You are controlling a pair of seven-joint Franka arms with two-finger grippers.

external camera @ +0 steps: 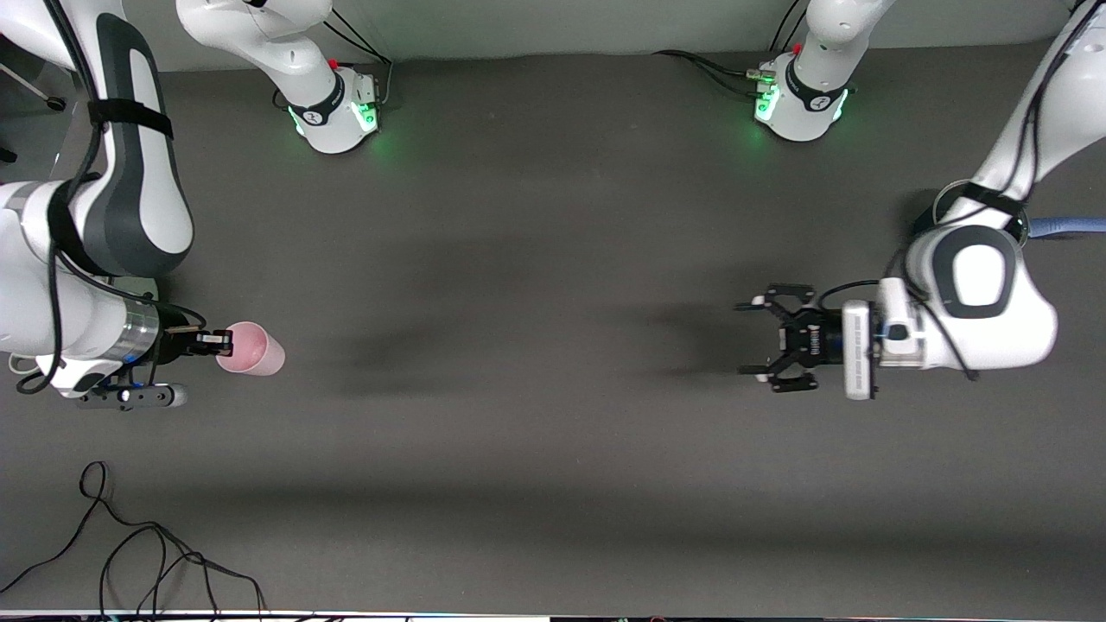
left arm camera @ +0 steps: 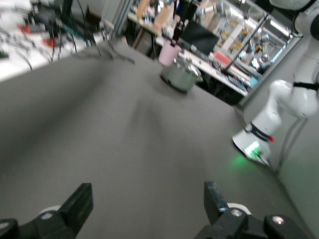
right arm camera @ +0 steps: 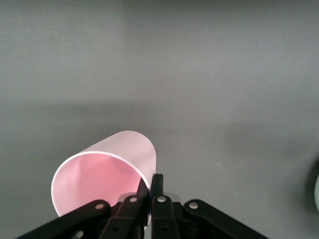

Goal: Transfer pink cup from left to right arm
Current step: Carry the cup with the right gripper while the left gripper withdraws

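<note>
The pink cup (external camera: 257,351) is held on its side above the table at the right arm's end. My right gripper (external camera: 221,343) is shut on its rim, one finger inside the mouth and one outside. The right wrist view shows the cup (right arm camera: 130,148) with its open mouth toward the camera and the gripper (right arm camera: 151,190) pinching its wall. My left gripper (external camera: 747,339), an open-linkage claw, is open and empty over the table near the left arm's end, pointing toward the cup. The left wrist view shows its spread fingers (left arm camera: 79,204) and the cup (left arm camera: 169,54) far off.
A grey-green pot (left arm camera: 180,77) stands on the table under the right arm. Another pot with a blue handle (external camera: 1067,226) is partly hidden under the left arm. Loose black cables (external camera: 130,553) lie near the table's front edge. The arm bases (external camera: 337,108) stand along the back.
</note>
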